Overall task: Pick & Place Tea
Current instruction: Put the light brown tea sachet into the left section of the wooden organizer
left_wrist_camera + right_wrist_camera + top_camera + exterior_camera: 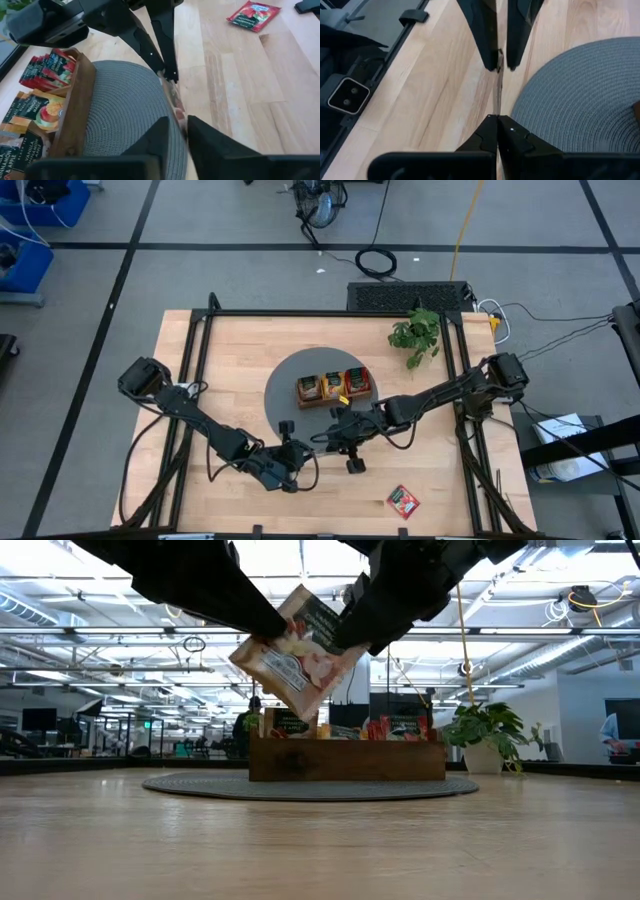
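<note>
From above my arms hide the beige tea sachet, which hangs tilted over the surface beside the grey mat, my right tool pinched shut on one edge, my left tool slightly parted around the other.

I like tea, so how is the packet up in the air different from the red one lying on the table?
The beige tea sachet hangs tilted in the air, pinched by the right gripper; the red tea sachet lies flat on the wooden table, untouched. Both are small, flat, printed packets.
</note>
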You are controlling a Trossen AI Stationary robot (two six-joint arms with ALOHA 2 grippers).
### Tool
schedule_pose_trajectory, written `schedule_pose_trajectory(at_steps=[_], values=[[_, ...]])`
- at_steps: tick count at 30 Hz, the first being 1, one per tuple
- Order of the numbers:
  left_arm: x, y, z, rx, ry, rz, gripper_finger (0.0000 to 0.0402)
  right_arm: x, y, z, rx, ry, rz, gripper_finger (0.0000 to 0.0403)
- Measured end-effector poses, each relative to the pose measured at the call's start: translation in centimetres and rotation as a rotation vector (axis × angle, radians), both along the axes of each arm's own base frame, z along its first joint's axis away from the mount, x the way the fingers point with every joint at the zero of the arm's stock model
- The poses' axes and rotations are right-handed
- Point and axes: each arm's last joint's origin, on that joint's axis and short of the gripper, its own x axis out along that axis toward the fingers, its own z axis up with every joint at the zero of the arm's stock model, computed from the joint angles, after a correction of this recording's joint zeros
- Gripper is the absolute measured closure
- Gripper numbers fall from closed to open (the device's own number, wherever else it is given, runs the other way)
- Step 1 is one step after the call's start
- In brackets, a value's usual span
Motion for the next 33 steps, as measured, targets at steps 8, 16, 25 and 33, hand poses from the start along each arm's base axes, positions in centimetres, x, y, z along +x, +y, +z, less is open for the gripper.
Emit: schedule_pose_trajectory(at_steps=[8, 16, 25, 33], values=[[-0.6, 0.0, -0.1, 0.006, 0.042, 0.006, 0.024, -0.1, 0.0, -0.2, -0.008, 0.021, -0.001, 0.0403], [-4.8, -1.1, 1.6, -0.071, 0.095, 0.114, 0.0243, -0.8, -1.6, -1.2, -0.091, 0.157, -0.03, 0.0403], [-7.2, -2.4, -1.2, -0.118, -0.076, 0.089, 0.0391, 0.5, -5.1, 1.2, -0.156, 0.181, -0.051, 0.0403], [-9.0, -0.8, -4.5, -0.211, -0.196, -0.035, 0.0389, 1.8, -8.2, 4.8, -0.241, 0.138, 0.01, 0.0403]])
